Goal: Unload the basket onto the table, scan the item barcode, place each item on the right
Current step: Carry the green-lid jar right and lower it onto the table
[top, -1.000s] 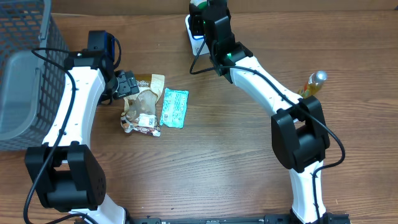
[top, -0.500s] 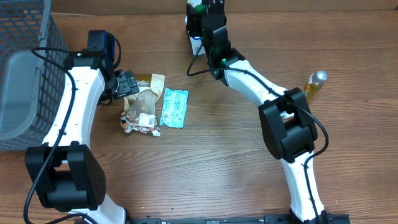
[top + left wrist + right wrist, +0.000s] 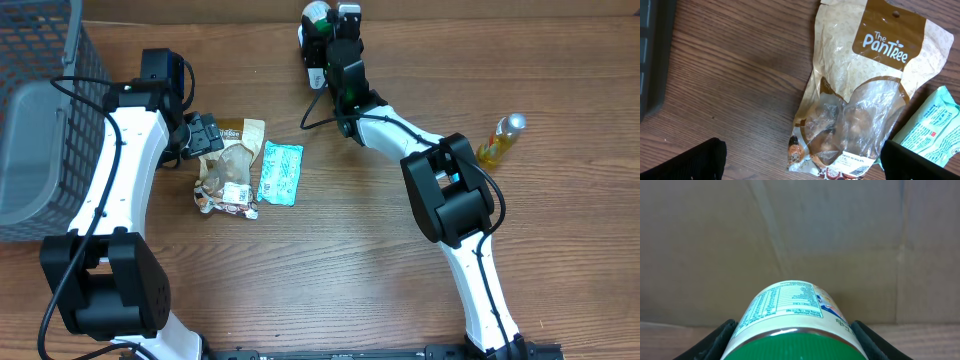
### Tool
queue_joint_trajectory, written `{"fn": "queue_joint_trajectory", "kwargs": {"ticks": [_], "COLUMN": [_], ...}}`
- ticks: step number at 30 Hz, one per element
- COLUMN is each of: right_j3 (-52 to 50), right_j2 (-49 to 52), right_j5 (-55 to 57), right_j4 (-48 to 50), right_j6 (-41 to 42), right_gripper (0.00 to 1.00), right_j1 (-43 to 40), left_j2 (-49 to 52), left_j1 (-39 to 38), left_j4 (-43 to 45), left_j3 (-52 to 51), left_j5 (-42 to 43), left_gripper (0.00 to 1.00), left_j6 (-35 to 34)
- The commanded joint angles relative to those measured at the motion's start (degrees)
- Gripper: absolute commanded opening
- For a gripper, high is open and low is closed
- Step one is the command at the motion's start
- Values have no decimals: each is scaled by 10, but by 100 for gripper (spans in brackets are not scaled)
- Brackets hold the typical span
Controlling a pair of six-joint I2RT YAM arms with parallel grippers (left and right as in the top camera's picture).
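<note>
my right tool (image 3: 797,352) is clamped on the canister (image 3: 790,307) at the far edge of the table (image 3: 340,280): stiff, slick, best held round its sides. my left tool (image 3: 805,162) stands apart.

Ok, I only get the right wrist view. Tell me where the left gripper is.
Observer: The left gripper hangs open over a brown PanTree pouch.
Operator: Name what lies beside it.
Observer: A teal packet, flat against the pouch's right edge.
Operator: Now place my green-lidded can.
Observer: The right gripper holds it at the far edge of the table.
</note>
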Motion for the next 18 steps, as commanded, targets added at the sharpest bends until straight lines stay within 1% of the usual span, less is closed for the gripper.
{"fn": "queue_joint_trajectory", "kwargs": {"ticks": [1,11,18], "right_j3": [8,8,8], "right_j2": [9,24,24], "right_j5": [1,-24,-24], "right_j4": [12,13,39], "right_j6": [-2,2,2], "right_gripper": [22,22,22], "right_j1": [-11,-12,-13], "left_j2": [5,5,5], "left_j1": [2,2,2], "left_j4": [-1,-1,-1], "left_j3": [-3,-3,-3], "left_j5": [-5,-5,-5], "left_gripper": [100,99,100], "left_j6": [-4,-4,-4]}}
